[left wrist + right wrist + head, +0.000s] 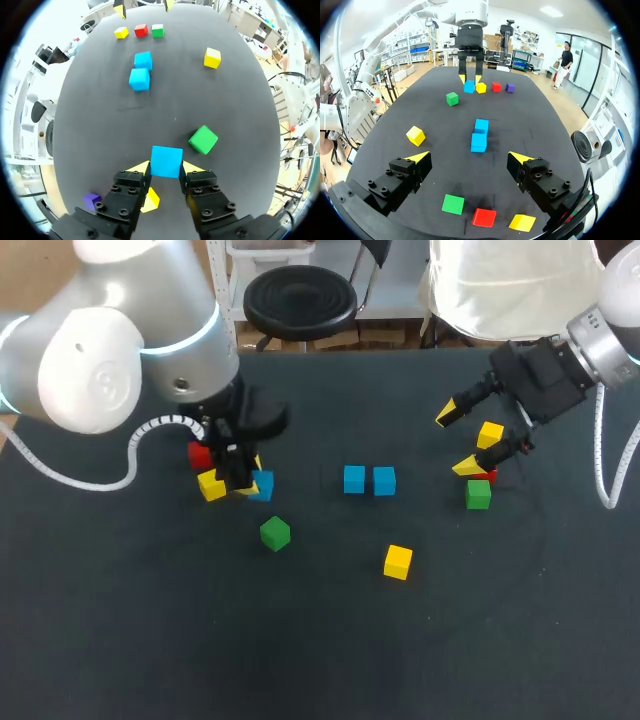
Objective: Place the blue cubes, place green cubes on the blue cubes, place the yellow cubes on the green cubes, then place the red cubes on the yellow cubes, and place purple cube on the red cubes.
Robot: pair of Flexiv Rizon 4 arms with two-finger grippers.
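My left gripper (166, 168) is shut on a blue cube (166, 160), its yellow tips pressing two opposite sides; from above the left gripper (249, 478) and this blue cube (263, 485) sit at the table's left. Beside them lie a yellow cube (211, 485), a red cube (199, 453) and a purple cube (91, 200). Two blue cubes (354, 479) (384, 480) sit side by side mid-table with a small gap between them. My right gripper (457, 441) hangs open above the right side, near a yellow cube (490, 434), a green cube (478, 494) and a partly hidden red cube (484, 217).
A loose green cube (275, 533) lies just in front of the left gripper, and a loose yellow cube (398, 561) sits nearer the table's front, right of centre. The dark tabletop (150, 640) runs to the front edge.
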